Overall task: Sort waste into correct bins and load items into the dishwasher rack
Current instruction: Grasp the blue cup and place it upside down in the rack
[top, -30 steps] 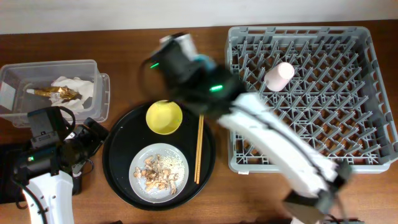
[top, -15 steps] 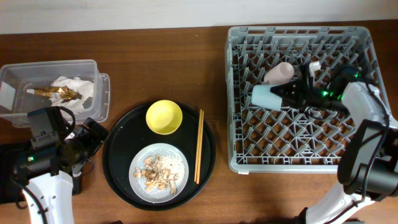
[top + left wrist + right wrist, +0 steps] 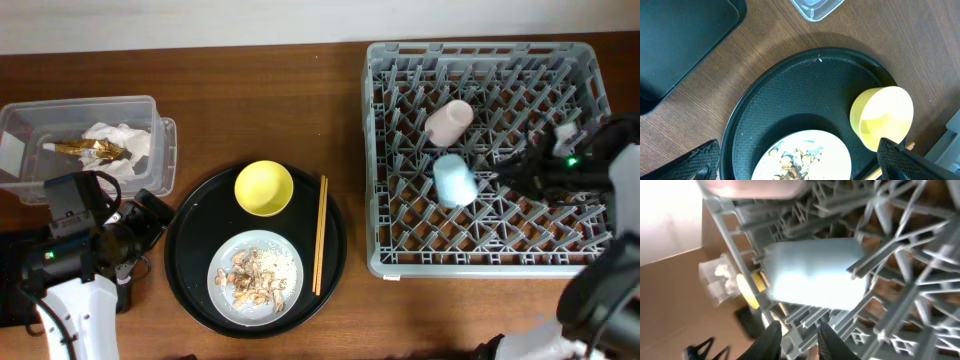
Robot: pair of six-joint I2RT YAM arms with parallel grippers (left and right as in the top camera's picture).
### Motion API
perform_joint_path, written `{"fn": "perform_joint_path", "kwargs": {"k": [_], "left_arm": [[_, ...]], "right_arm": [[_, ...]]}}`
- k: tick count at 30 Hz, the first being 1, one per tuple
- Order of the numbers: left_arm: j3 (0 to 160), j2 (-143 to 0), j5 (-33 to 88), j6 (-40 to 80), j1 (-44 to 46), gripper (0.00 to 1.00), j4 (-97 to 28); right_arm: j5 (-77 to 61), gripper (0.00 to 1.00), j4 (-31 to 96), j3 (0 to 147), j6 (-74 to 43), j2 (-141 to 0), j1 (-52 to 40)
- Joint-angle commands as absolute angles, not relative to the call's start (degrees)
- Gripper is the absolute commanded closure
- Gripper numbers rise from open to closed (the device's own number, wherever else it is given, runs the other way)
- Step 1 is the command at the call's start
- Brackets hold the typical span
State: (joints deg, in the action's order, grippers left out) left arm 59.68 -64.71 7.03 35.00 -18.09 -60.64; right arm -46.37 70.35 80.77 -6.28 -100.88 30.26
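1. Plate [image 3: 285, 262] with brown food scraps [image 3: 252, 276] sits nearest, on the round black tray [image 3: 190, 250] on the desk [image 3: 280, 110].
2. Chopsticks [image 3: 320, 235] lie beside the plate, and the yellow bowl [image 3: 264, 188] is just behind it.
3. Left pincer [image 3: 799, 162] hangs by the tray's left edge, fingers wide, holding nothing.
4. Light blue cup [image 3: 455, 181] lies on its side in the rack [image 3: 480, 262]. The right pincer [image 3: 799, 340] is near it, not touching, fingers a little apart and empty.
5. Pink cup [image 3: 449, 121] lies just behind the blue one.
6. Napkin [image 3: 118, 138] and gold wrapper [image 3: 90, 149] lie in the clear tub [image 3: 160, 140], far left.
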Motion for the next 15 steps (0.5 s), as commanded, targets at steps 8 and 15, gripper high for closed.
{"fn": "perform_joint_path", "kwargs": {"k": [8, 15], "left_arm": [[60.2, -64.4, 6.8, 35.4, -18.3, 0.01, -60.7], [60.2, -64.4, 6.8, 35.4, -18.3, 0.01, -60.7]], "right_arm": [[-15.6, 0.93, 58.0, 84.9, -14.8, -85.8, 9.0], [-8.5, 0.96, 64.8, 84.9, -17.5, -103.0, 2.7]]}}
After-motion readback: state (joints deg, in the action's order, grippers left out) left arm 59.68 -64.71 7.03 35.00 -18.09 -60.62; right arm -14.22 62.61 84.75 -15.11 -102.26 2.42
